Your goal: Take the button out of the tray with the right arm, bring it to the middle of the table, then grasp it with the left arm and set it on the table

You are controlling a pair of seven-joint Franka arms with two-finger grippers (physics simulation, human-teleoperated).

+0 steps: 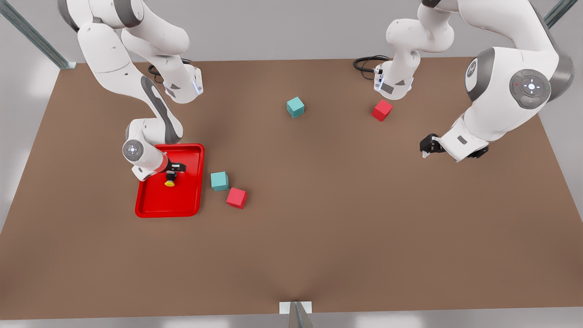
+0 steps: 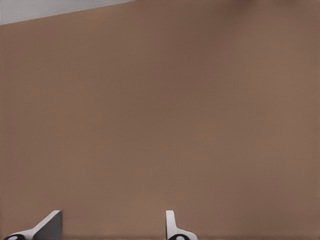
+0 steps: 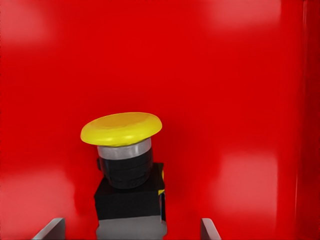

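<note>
My right claw (image 1: pixel 171 173) is over the red tray (image 1: pixel 150 202), on the front view's left. The button (image 3: pixel 125 170) lies between my two fingertips (image 3: pixel 50 230), which stand wide on both sides and do not touch it; its yellow cap points away from my wrist. A teal cube (image 1: pixel 219 181) and a red cube (image 1: pixel 237 197) sit just beside the tray's edge toward the middle. My left claw (image 2: pixel 112 227) waits above the bare bench (image 1: pixel 319 228), with fingers apart and holding nothing.
</note>
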